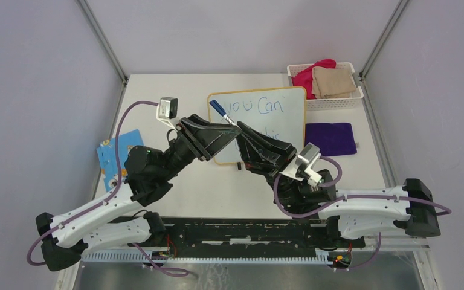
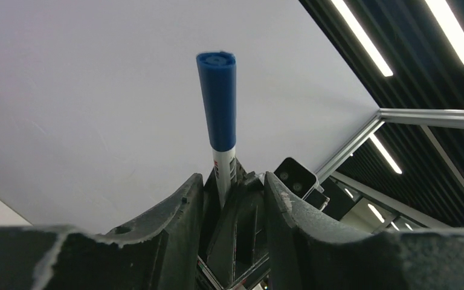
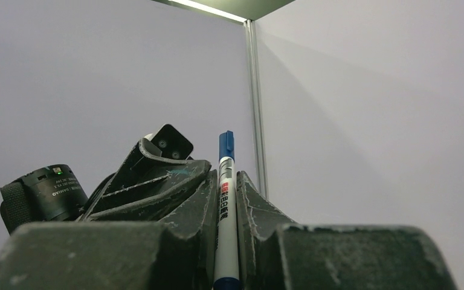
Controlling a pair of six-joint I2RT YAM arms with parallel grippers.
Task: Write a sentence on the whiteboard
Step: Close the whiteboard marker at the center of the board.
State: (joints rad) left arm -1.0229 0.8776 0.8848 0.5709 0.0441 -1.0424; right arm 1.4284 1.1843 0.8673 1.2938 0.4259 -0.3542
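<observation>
The whiteboard (image 1: 287, 124), white with a yellow-orange rim, lies mid-table. The sentence (image 1: 255, 107) reads "you Can" in blue; its second line is mostly hidden behind the grippers. My right gripper (image 1: 240, 132) (image 3: 228, 175) is shut on a white marker (image 1: 220, 111) (image 3: 226, 211) with a blue cap, held above the board's left part and pointing up and left. My left gripper (image 1: 231, 135) (image 2: 234, 178) meets it tip to tip. Its jaws stand apart around the marker (image 2: 217, 103) and the right fingers.
A white basket (image 1: 332, 103) with pink and tan cloths stands at the back right. A purple cloth (image 1: 330, 138) lies right of the board. A blue flat card (image 1: 113, 154) lies at the table's left edge. Grey walls enclose the table.
</observation>
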